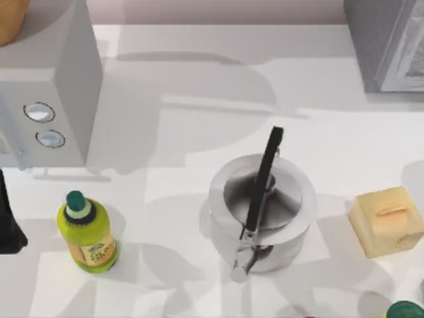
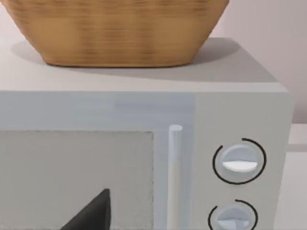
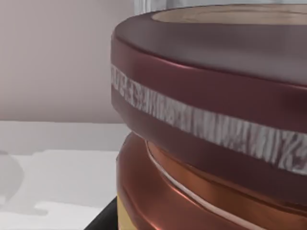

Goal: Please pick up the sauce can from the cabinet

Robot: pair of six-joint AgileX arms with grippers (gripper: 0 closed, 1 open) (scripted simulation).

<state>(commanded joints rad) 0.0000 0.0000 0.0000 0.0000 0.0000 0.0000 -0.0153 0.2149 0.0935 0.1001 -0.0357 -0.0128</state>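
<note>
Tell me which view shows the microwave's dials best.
The left wrist view: the microwave faces it front on, the upper dial whole and the lower dial partly cut off. The top view sees both from above, foreshortened, at the table's left.

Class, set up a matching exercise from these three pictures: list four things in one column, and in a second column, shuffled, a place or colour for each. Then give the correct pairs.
Things:
1. bottle
2. pot
3. basket
4. sauce can

Descriptions:
A. silver, near the middle of the table, a black handle across it
B. woven tan, on top of the microwave
C. dark red rim, close before the right wrist camera
D. yellow-green with green cap, on the table's left

Pairs: 1-D, 2-A, 3-B, 4-C
</note>
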